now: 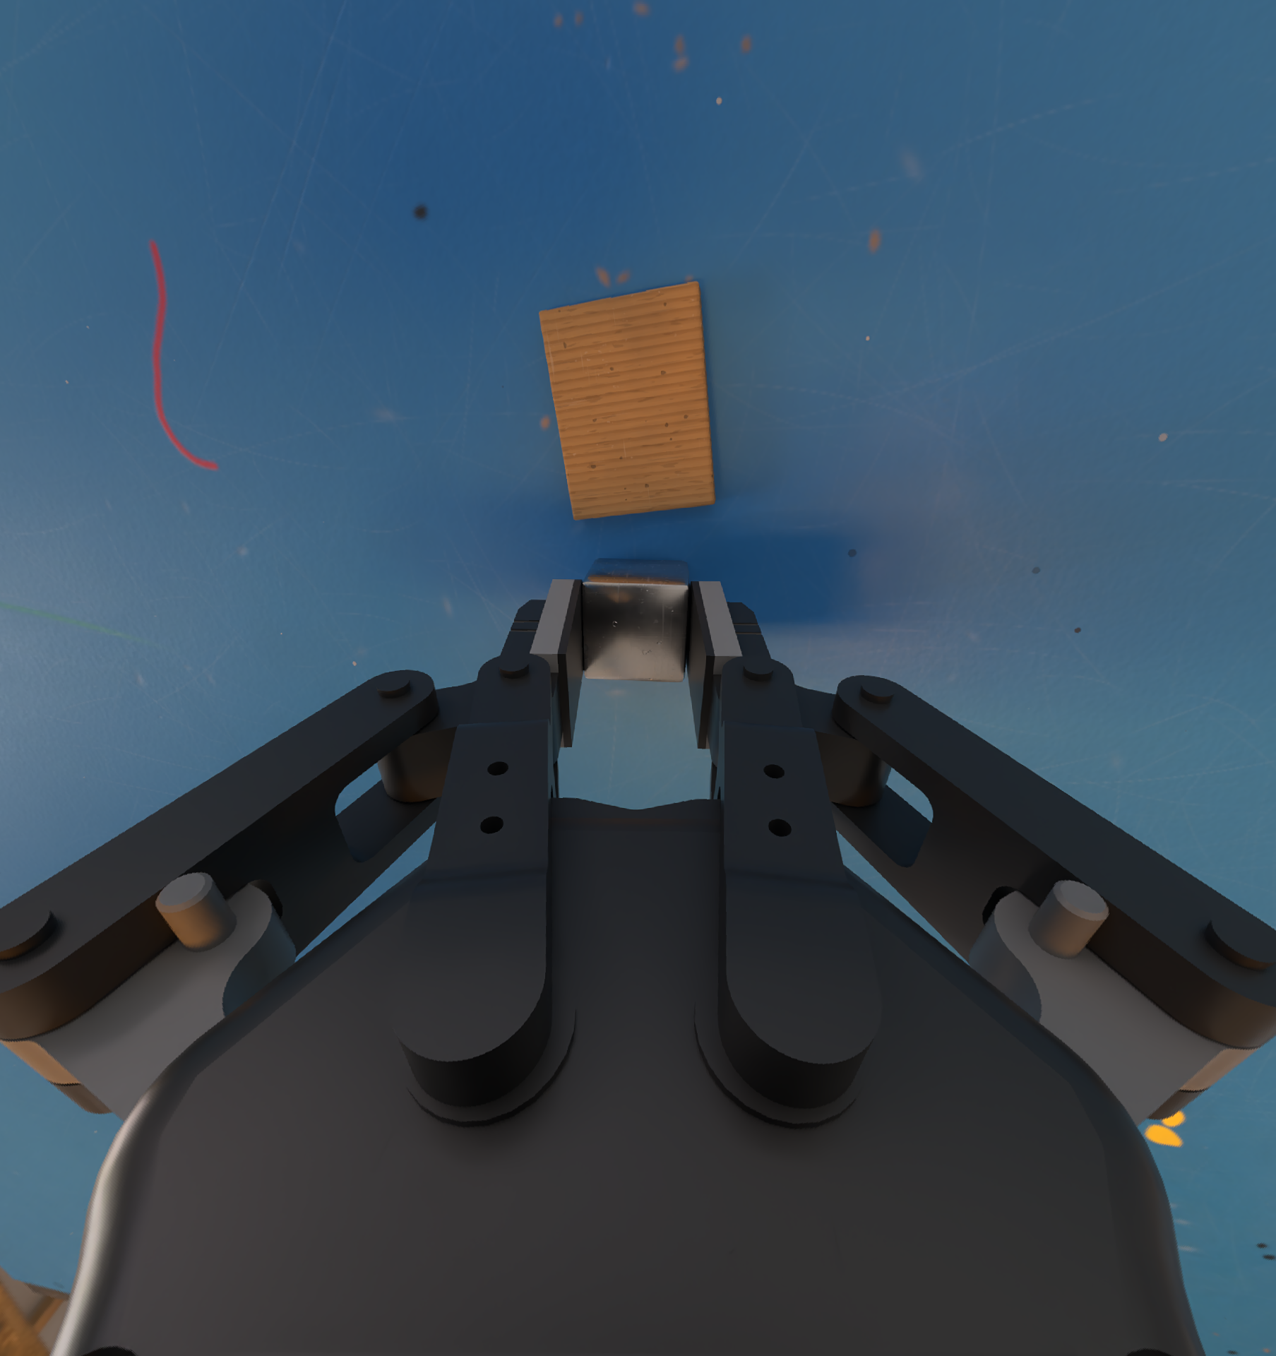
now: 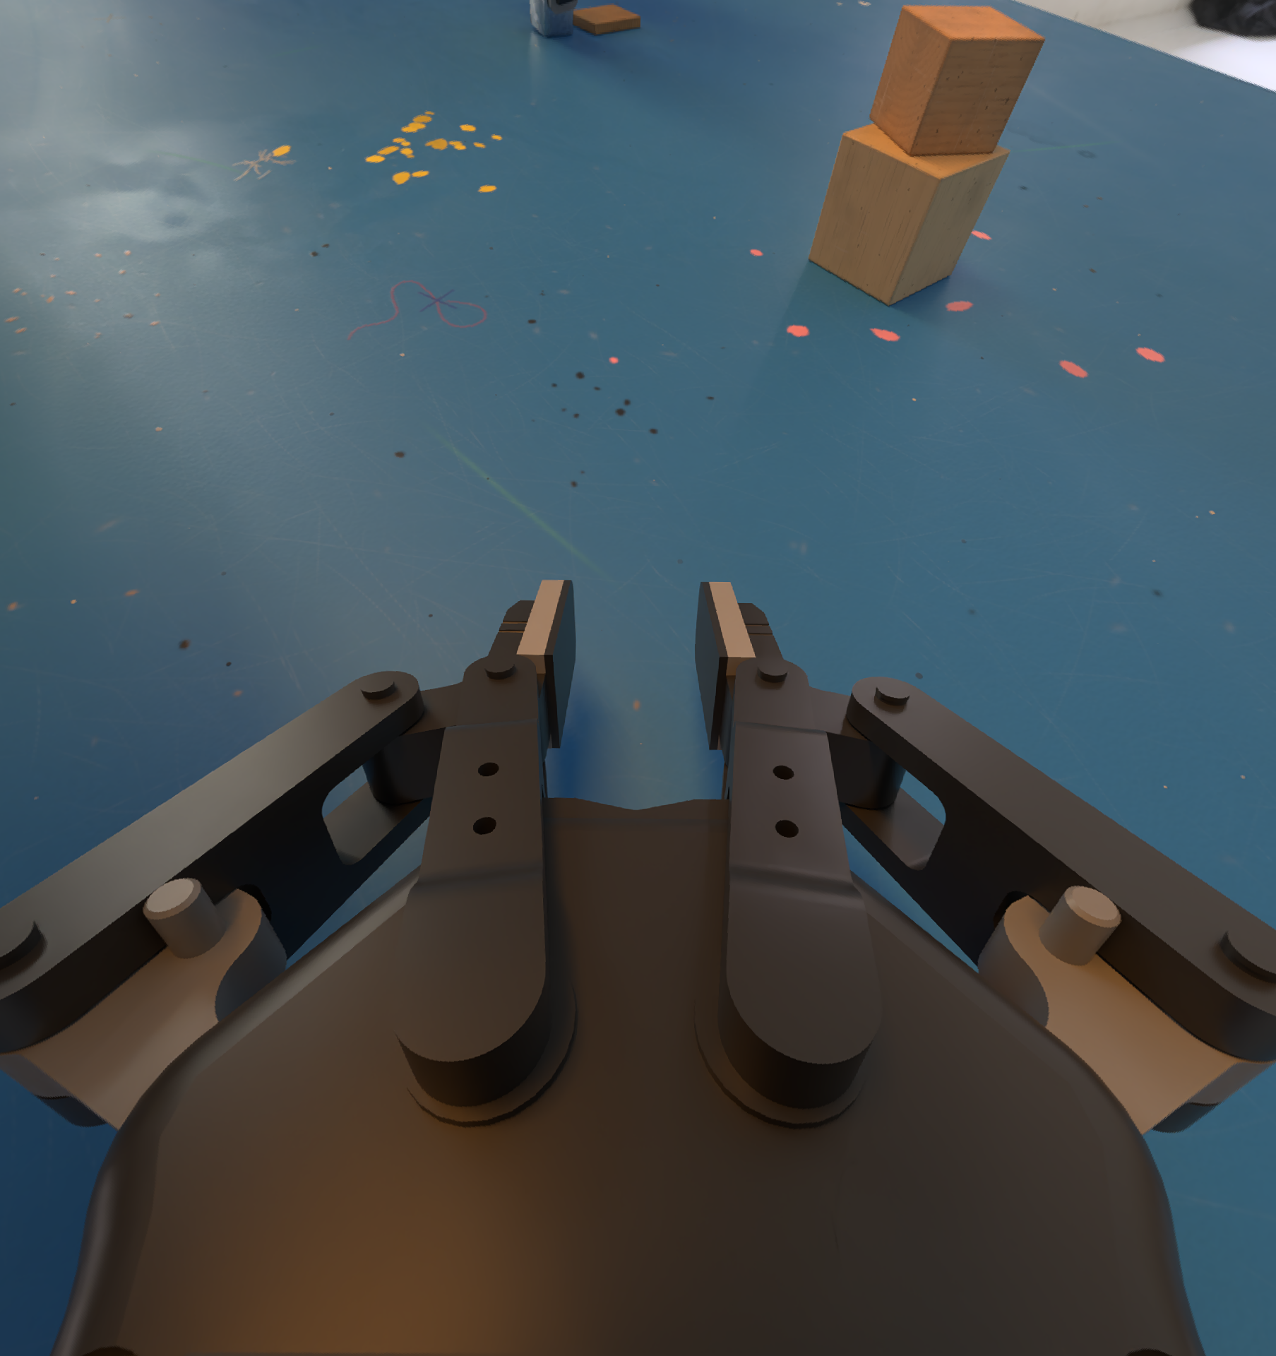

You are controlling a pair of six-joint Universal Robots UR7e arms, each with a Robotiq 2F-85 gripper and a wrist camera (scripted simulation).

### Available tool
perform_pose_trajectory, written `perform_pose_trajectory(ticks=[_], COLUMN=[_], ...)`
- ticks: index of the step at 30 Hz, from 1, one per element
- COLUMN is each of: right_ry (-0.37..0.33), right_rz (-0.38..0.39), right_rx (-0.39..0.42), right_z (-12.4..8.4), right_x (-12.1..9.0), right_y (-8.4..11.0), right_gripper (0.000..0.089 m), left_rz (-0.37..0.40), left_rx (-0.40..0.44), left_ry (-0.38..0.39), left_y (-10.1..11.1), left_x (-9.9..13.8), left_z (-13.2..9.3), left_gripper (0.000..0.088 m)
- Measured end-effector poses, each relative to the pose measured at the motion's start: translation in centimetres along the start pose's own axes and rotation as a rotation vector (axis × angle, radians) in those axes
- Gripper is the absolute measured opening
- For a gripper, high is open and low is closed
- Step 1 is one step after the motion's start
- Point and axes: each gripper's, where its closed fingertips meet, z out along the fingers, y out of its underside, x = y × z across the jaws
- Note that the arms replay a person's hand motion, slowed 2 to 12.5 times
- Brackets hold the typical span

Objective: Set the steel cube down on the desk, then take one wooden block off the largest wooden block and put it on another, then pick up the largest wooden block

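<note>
- Your left tool points down at the blue desk, clamped on the steel cube, pads flat against both sides.
- A flat, ridged wooden slab lies just beyond the cube.
- Your right tool hangs low over the desk, angled forward, parted and holding nothing.
- Far right: a reddish wooden cube sits skewed on the largest, pale wooden block.
- No readable writing, only paint spots and scribbles.

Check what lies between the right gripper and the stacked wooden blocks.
Nothing solid: the right wrist view shows only bare, paint-speckled desk between the right gripper and the stacked wooden blocks.
</note>
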Motion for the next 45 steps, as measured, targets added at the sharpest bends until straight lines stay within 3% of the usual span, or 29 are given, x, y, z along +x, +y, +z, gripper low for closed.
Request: perform_pose_trajectory(ticks=[16,35,40,45], right_ry=[-0.001,-0.004,-0.005,-0.004], right_rz=[-0.001,-0.007,-0.009,-0.011], right_rx=[-0.003,-0.006,-0.001,0.003], right_z=[-0.1,-0.1,-0.2,-0.2], right_x=[0.0,-0.1,-0.1,-0.1], right_y=[0.1,0.1,-0.1,-0.2], right_gripper=[0.0302,0.0302,0.0301,0.0301], left_rz=[-0.022,-0.025,-0.037,-0.054], left_rx=[0.011,0.009,0.082,0.271], left_ry=[0.003,-0.003,0.011,0.041], left_y=[-0.3,0.1,-0.7,-2.6], left_x=[0.0,-0.2,0.2,1.6], left_z=[0.1,-0.4,-2.5,-6.7], left_gripper=[0.0256,0.0349,0.0391,0.0399])
